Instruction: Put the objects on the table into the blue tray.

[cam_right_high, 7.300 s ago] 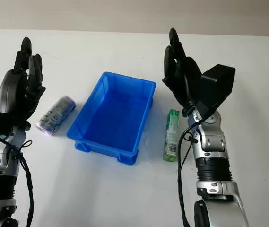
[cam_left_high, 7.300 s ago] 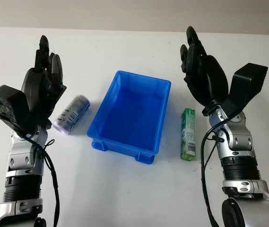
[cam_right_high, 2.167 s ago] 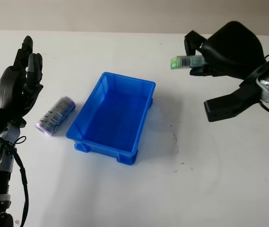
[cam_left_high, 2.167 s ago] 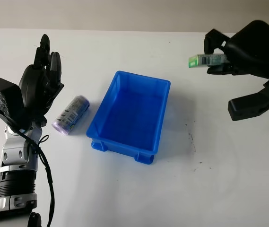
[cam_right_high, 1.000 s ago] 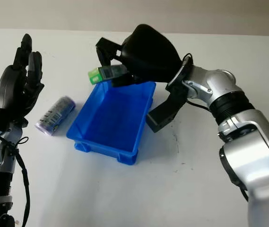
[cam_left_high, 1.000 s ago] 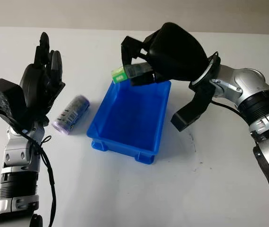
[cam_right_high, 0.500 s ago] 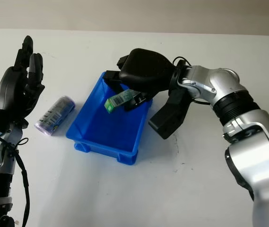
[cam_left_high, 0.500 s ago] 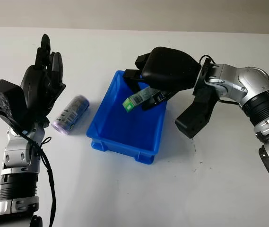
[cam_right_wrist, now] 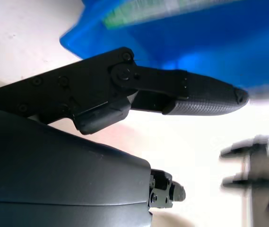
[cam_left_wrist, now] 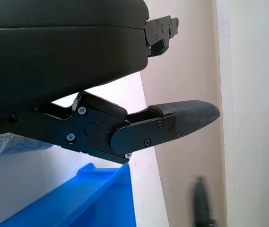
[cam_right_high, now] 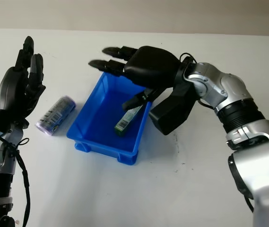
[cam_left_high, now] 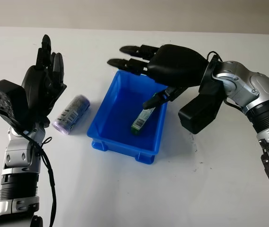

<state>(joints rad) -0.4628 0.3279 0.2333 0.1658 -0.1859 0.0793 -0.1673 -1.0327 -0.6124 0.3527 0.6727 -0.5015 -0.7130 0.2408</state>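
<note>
On the white table (cam_left_high: 125,189), which runs back to a pale wall, a blue tray (cam_left_high: 103,130) sits in the middle. Inside it a green box (cam_left_high: 143,118) lies tilted against the wall on the robot's right side. Above the tray's far end the right hand (cam_left_high: 172,66) hangs open, holding nothing. A purple can (cam_left_high: 71,114) lies on its side on the table just left of the tray. Beside the can the left hand (cam_left_high: 42,87) is raised, open and empty.

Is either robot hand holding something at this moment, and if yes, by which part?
Nothing is held. The right hand is open above the blue plastic tray, where the green carton lies free. The left hand is open beside the purple can.
</note>
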